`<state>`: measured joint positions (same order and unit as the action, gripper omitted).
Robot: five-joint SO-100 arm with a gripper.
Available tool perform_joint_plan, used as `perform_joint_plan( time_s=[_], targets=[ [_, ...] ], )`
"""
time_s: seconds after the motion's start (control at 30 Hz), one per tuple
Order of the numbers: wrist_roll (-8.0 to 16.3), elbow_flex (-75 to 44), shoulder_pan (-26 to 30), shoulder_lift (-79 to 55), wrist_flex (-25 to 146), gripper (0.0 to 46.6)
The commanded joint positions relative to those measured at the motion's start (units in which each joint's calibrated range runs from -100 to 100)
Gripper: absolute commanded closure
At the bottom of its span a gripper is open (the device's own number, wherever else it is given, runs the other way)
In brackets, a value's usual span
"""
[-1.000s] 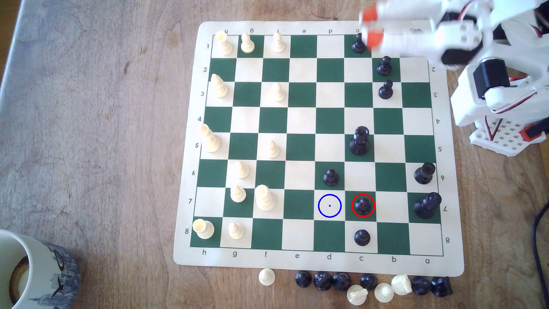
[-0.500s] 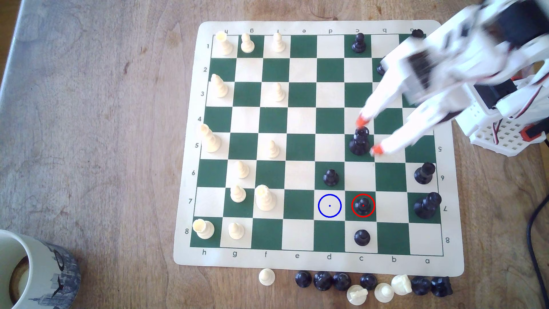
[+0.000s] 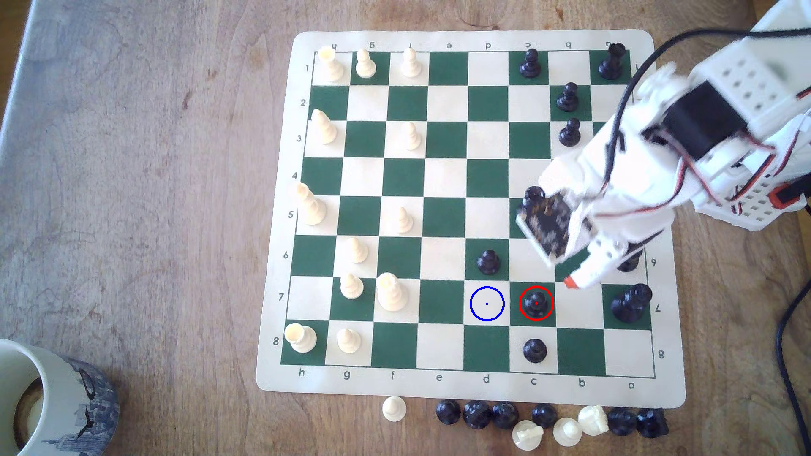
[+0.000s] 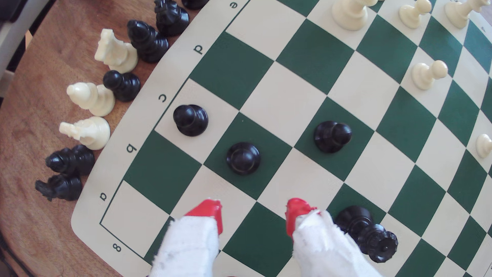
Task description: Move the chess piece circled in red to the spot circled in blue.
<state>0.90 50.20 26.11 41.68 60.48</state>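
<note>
Gleaming black pawn [image 3: 536, 302] with ball head stands upright, red-ringed

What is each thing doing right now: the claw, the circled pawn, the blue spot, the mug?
Gripper: open, empty, above the board near the pawn.
Pawn: upright on its green square, untouched.
Spot: bare, no piece on it.
Mug: upright on the table.

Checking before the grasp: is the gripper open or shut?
Open. In the wrist view the gripper shows its two red fingertips spread apart with bare board between them, nothing held, short of the chess piece.
</note>
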Motion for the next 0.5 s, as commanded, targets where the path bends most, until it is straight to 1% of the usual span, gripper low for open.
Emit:
perform_joint_plan(
  time_s=[0.0,0.1,0.23,0.37,0.47],
  targets=[
    [0.3,-1.1,0.4,-3.2,-2.7,34.4],
    [1.3,-2.5,0.8,-7.0,-3.5,35.5],
    [1.5,-2.6,1.7,-10.4,-5.3,35.7],
    [2.1,-2.6,2.1,-13.2,-8.1,33.9],
    [2.1,-2.8,1.9,-15.0,-9.5,33.6]
  ],
)
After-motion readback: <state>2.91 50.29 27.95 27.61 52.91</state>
